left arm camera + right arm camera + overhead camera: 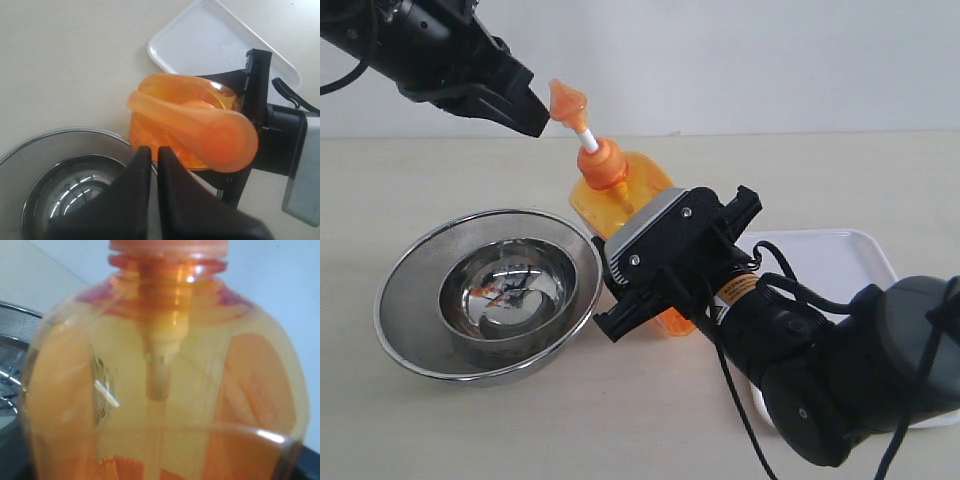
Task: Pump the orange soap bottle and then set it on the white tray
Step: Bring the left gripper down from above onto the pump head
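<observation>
Black and bulky in the lower right of the exterior view, the right arm reached toward the centre of the frame, and its right gripper [675, 265] was clamped on the tall translucent orange plastic soap bottle [620, 190], one finger on each side of the body. That bottle leaned toward the upper left and sat between the round steel bowl [420, 260] at the left and the flat glossy white rectangular tray [830, 260] at the right, clear of the tray. Its lower end showed just below the gripper, but contact with the beige tabletop [420, 180] could not be told. The white stem [586, 135] stood extended below the orange pump head [566, 100].

From the upper left, the left gripper [535, 115] came in with its jaws pressed nearly together and nothing between them, its tips just beside the pump head. The left wrist view showed those tips [152, 152] at the edge of the pump head [210, 135], with the tray [200, 40] beyond and the bowl [50, 150] beneath. The right wrist view was filled by the bottle [165, 390].
</observation>
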Controlling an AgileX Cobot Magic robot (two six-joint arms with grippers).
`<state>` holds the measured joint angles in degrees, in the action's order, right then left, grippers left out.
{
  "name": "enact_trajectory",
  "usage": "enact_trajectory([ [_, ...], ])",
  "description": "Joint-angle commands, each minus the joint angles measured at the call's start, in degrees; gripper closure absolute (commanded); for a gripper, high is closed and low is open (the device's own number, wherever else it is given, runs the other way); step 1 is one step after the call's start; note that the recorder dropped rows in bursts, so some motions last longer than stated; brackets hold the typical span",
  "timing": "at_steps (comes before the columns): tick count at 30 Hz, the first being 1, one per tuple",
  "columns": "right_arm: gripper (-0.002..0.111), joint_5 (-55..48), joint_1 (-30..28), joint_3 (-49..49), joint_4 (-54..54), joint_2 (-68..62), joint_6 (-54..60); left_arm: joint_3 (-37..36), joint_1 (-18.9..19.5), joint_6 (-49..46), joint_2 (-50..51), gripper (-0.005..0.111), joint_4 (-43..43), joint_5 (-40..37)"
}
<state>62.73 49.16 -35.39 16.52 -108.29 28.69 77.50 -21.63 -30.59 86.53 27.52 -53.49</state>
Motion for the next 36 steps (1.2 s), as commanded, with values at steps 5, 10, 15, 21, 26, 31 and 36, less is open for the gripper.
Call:
enact_trajectory([
  [5,0.109,0.3,0.1,-0.2,-0.4,0.5,0.1,-1.9,-0.1,0.2,-4.6,0.102,1.0,-1.8],
  [10,0.109,0.3,0.1,-0.2,-0.4,0.5,0.1,-4.1,-0.1,0.2,-7.1,0.102,-0.3,0.5],
  [15,0.109,0.3,0.1,-0.2,-0.4,0.5,0.1,-4.9,-0.1,-2.8,-6.6,0.102,-1.2,9.7],
  [21,0.109,0.1,0.1,-0.2,-0.5,0.5,0.0,-4.1,-0.2,-16.5,-6.2,0.102,12.2,15.0],
  [26,0.109,0.0,0.1,-0.2,-0.5,0.5,-0.1,-4.1,-0.2,-28.6,0.1,0.102,23.4,18.6],
  [31,0.109,-0.2,0.1,-0.2,-0.5,0.5,-0.1,-4.1,-0.2,-30.1,2.4,0.102,22.1,19.5],
  [36,0.109,-0.1,0.1,-0.2,-0.5,0.5,0.0,-4.1,-0.2,-23.1,1.8,0.102,14.7,16.2],
])
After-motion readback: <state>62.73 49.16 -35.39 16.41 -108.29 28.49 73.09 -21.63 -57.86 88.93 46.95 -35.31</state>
